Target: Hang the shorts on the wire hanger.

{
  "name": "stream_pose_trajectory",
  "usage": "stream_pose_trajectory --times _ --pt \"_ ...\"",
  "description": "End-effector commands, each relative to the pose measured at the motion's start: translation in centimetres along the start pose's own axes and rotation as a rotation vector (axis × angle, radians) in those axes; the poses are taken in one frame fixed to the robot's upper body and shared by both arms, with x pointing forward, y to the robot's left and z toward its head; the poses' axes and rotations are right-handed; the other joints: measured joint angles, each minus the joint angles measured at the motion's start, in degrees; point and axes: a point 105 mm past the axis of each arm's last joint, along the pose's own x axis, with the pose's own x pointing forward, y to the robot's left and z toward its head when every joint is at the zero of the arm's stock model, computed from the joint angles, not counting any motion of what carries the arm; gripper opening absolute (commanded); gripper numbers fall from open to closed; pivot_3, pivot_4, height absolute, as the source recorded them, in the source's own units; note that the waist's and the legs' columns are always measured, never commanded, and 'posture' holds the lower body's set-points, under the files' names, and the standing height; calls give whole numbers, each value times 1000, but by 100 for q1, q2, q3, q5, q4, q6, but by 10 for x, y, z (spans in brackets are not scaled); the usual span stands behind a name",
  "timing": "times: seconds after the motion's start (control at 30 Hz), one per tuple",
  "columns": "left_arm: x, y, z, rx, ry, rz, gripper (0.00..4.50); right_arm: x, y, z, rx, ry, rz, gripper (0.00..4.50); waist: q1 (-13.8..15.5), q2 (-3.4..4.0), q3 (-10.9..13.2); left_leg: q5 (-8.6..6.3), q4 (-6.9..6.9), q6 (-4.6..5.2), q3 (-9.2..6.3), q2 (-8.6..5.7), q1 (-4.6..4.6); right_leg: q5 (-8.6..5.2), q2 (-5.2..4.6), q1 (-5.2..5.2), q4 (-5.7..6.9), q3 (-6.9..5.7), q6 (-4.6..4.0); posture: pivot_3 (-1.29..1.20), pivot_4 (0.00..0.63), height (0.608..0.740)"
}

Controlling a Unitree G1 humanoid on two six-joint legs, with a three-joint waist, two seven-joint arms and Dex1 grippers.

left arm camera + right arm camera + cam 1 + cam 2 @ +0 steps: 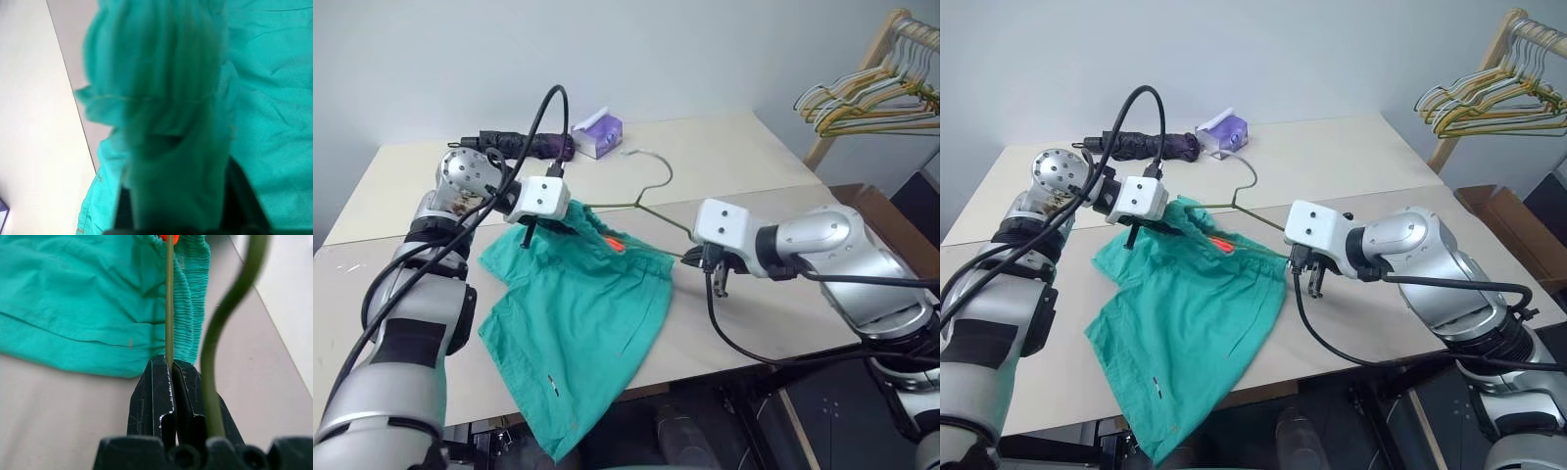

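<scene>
The shorts (578,323) are lying spread over the near part of the table (734,147), with one leg drooping past the front edge, so its lowest corner is hanging off the tabletop. Their gathered waistband is facing the far side, and a small orange-red tag (614,242) is peeking out just inside it. The left gripper (540,231) is pinching the waistband at its left end; in the left wrist view teal cloth is bunching over the fingers (239,196), hiding most of them and blurring close to the lens.

The wire hanger (646,196) is sitting just behind the waistband, hook curving toward the far side of the table. Its lower bar is hidden by the cloth, so how far it is reaching inside the shorts cannot be told. The right gripper (697,257) is pressing its two fingers together on the hanger's right end, the thin wire running up from between the pads (159,387) in the right wrist view.

Farther back, a folded dark umbrella (524,145) and a small purple box (597,132) are resting near the table's far edge. At the right, a bunch of pale hangers (876,98) is hanging from a wooden rack, cut off by the frame.
</scene>
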Motion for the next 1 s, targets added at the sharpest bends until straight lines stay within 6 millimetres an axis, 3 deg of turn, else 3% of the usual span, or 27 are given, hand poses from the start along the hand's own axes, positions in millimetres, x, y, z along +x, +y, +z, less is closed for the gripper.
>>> stream_pose_trajectory --times 0.03,0.13,0.2,0.33,0.5,0.6,0.8,0.9,1.0 --pt "-7 10 10 28 -29 40 22 -12 -3 24 -64 -94 -8 0 -3 0 0 0 0 0 0 0 0 0 -1 0 0 0 0 -173 0 740" --pt "-9 10 11 -2 -59 46 22 -13 -1 24 -87 -108 5 0 -12 0 0 0 0 0 -1 -1 0 0 -1 0 1 0 0 -173 4 740" --pt "-11 9 12 -26 -84 39 0 -13 -2 20 -87 -92 -9 560 -24 1 0 0 0 0 -1 -2 0 0 -2 0 1 0 1 -175 8 740" --pt "-15 6 10 -70 -112 46 0 -23 -24 5 -36 -56 -127 1689 -37 0 0 0 0 0 -2 -1 0 0 -2 0 2 0 2 -177 20 740" --pt "-22 -2 3 -128 -119 61 0 -52 -53 -22 59 -26 -303 3509 -32 0 1 0 0 0 -2 -5 0 2 -6 1 4 0 -1 -181 34 740" --pt "-25 -4 2 -154 -129 71 0 -64 -60 -32 102 -36 -367 4471 -33 1 1 0 0 1 -3 -4 1 6 -6 1 8 0 -9 -177 36 740" --pt "-33 -11 -2 -190 -128 85 0 -80 -62 -51 290 -166 -477 4471 -21 0 1 0 1 2 -4 -4 8 3 -3 9 9 1 -3 -162 45 740" --pt "-36 -12 -3 -207 -134 97 0 -58 -33 -67 424 -243 -388 4471 14 -4 -2 0 0 2 -7 -3 10 4 -2 13 7 -1 -4 -156 45 740" --pt "-38 -12 -2 -215 -139 107 0 -36 -15 -69 549 -319 -324 4471 28 -3 -2 -1 2 4 -6 -3 9 8 -1 12 9 0 -10 -154 42 740"
